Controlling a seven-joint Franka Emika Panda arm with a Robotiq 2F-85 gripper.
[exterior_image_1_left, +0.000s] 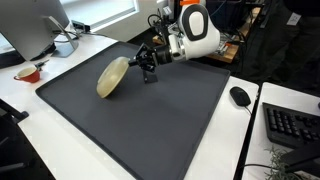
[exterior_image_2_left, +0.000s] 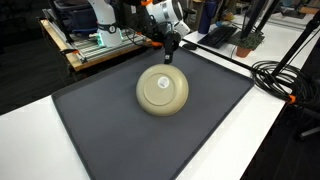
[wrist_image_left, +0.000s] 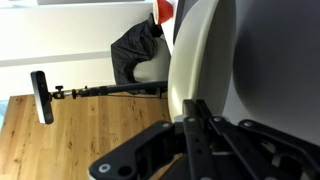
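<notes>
A cream bowl (exterior_image_1_left: 113, 77) stands tilted on its edge on the dark grey mat (exterior_image_1_left: 150, 125). In both exterior views my gripper (exterior_image_1_left: 147, 66) is at the bowl's rim, on its far side (exterior_image_2_left: 168, 52). The bowl's round underside (exterior_image_2_left: 162, 90) faces an exterior camera. In the wrist view the black fingers (wrist_image_left: 196, 125) are drawn close together on the pale rim of the bowl (wrist_image_left: 192, 55), which rises straight up from them. The gripper looks shut on the rim and holds the bowl tipped up.
A black mouse (exterior_image_1_left: 239, 96) and a keyboard (exterior_image_1_left: 292, 125) lie on the white desk beside the mat. A small red cup (exterior_image_1_left: 28, 73) and a monitor (exterior_image_1_left: 38, 25) stand at the other end. Black cables (exterior_image_2_left: 278, 78) lie coiled beyond one corner of the mat.
</notes>
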